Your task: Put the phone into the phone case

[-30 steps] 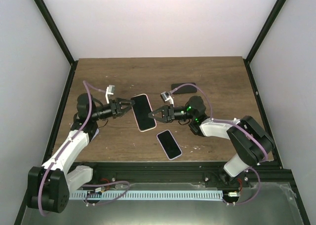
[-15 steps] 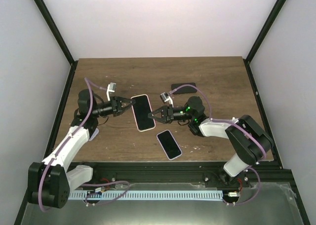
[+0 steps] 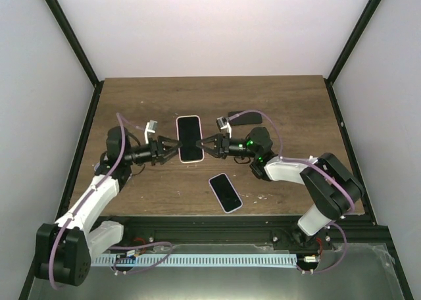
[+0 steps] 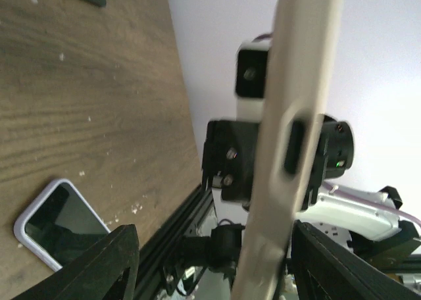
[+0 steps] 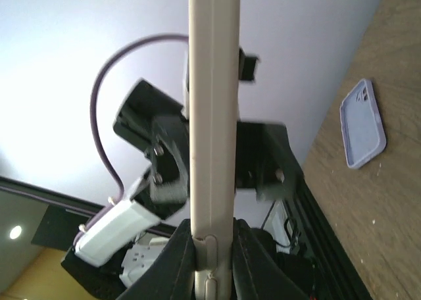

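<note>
Right fingers [image 5: 174,267]: clamped on the right long edge of the phone [image 3: 189,139].
Left fingers [image 4: 99,267]: spread apart, straddling the left edge without pinching it.
Phone: lifted above mid-bench [image 3: 289,96] between the arms, screen up. Its cream rim [image 4: 289,149] is likely the case; I cannot tell if it is fully seated.
Slip risk: with a one-sided hold on a thin edge, the phone could pivot and drop.
Squeeze risk: if the left fingers close off-line, they could twist it free.
Below: a second phone [image 3: 225,192] lies nearer, where a fall could land.
</note>
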{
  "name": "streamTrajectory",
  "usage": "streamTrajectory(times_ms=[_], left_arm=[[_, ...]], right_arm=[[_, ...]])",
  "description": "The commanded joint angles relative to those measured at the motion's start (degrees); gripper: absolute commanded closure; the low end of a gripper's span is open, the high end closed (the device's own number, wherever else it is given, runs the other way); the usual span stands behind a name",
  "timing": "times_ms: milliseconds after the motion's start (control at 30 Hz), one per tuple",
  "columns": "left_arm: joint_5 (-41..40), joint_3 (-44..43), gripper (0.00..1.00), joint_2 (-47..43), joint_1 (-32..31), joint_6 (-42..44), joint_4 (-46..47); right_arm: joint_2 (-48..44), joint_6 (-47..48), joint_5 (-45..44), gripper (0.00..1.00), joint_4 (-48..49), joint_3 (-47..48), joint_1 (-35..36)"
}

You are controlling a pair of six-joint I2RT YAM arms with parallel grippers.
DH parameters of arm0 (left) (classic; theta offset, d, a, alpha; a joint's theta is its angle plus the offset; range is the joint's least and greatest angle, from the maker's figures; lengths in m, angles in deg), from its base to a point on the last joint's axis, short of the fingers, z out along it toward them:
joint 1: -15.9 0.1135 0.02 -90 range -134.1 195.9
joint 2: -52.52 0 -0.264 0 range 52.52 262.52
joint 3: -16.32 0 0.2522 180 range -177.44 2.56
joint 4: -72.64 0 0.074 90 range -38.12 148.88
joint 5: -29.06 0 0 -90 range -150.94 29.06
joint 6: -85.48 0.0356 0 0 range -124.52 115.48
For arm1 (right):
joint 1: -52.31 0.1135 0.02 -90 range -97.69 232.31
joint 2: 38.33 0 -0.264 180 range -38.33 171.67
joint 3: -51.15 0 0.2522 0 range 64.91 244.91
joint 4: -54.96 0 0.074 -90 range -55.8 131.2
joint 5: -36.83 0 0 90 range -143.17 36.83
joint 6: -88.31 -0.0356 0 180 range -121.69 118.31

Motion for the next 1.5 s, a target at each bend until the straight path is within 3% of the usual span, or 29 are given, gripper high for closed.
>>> streamTrajectory(times_ms=[0, 67, 233, 500, 633, 733, 1000, 1067, 1267, 1467], left_arm=[[1.92, 4.41, 0.35, -1.51, -2.29, -6.59, 7.84], [1.59, 3.93, 0.36, -1.44, -3.17, -5.13, 5.24], [0.85, 2.89, 0.54, -2.22, -3.66, -2.84, 1.66], [-0.98, 0.54, 0.71, -1.77, -3.65, 0.06, -2.69], [-1.55, 0.72, 0.83, -1.44, -3.67, 0.22, -2.57], [-2.81, 0.23, 0.98, -1.24, -3.67, 2.33, -5.4], [-7.98, -3.17, 1.0, 0.24, -3.7, 10.43, -17.31], [-8.17, -3.52, 0.95, 0.56, -3.67, 10.75, -17.94], [-8.47, -3.9, 0.54, -0.11, -3.66, 10.21, -17.06], [-10.34, -5.62, 0.35, 0.98, -3.71, 11.57, -19.6]], right_arm=[[0.75, 0.17, -6.0, 0.95, 3.53, 4.29, 0.34], [1.17, 0.63, -6.79, 0.95, 3.1, 4.81, 0.31], [1.74, 2.04, -7.84, 0.95, 0.21, 5.45, 0.3], [1.31, 2.98, -8.26, 0.95, -1.94, 5.18, 0.29], [0.69, 3.75, -8.16, 0.95, -2.58, 4.75, 0.3], [0.43, 4.75, -8.31, 0.94, -3.88, 4.52, 0.32], [-0.31, 8.22, -8.67, 0.93, -8.2, 4.76, 0.3], [-0.92, 9.86, -8.96, 0.93, -10.82, 4.98, 0.3], [-2.49, 11.83, -8.82, 0.93, -12.68, 4.29, 0.3], [-4.9, 15.98, -8.05, 0.93, -19.11, 3.15, -0.12]])
